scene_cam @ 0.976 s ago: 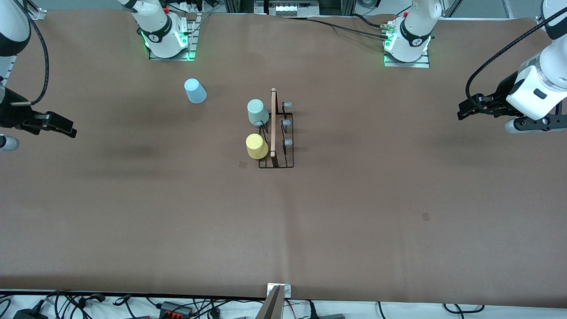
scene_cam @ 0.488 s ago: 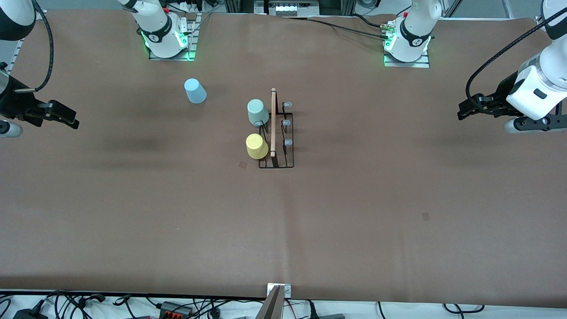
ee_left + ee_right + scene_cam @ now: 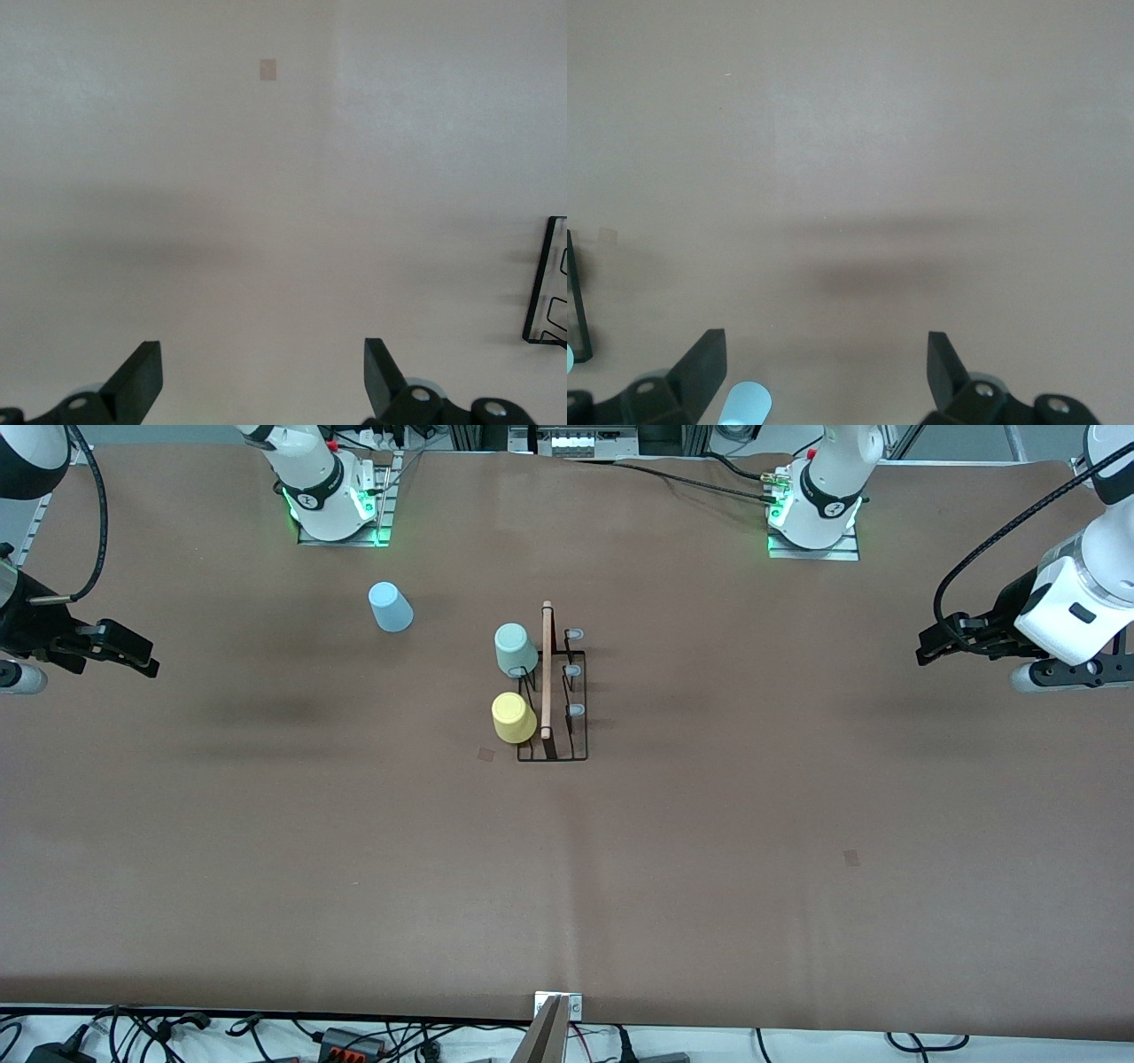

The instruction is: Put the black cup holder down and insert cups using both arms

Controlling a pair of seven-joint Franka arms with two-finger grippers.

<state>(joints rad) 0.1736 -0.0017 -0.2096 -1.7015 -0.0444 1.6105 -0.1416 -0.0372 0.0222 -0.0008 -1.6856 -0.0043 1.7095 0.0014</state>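
The black cup holder (image 3: 551, 691) stands mid-table with its wooden rod on top. A mint green cup (image 3: 515, 648) and a yellow cup (image 3: 513, 717) hang tilted on its pegs on the side toward the right arm's end. The light blue cup (image 3: 390, 607) stands upside down on the table, nearer the right arm's base. My right gripper (image 3: 146, 666) hovers open and empty over the right arm's end of the table; its wrist view shows the blue cup (image 3: 747, 403) and the holder's edge (image 3: 576, 301). Over the other end my left gripper (image 3: 923, 651) hangs open and empty, the holder's edge (image 3: 545, 292) in its view.
Three grey-tipped pegs (image 3: 574, 673) on the holder's side toward the left arm's end carry nothing. Small tape marks (image 3: 485, 754) (image 3: 851, 857) lie on the brown table cover. Cables run along the table's front edge (image 3: 354, 1036).
My right gripper has drifted a little toward the robots' bases at its end of the table. The left arm, the holder and the cups have not moved.
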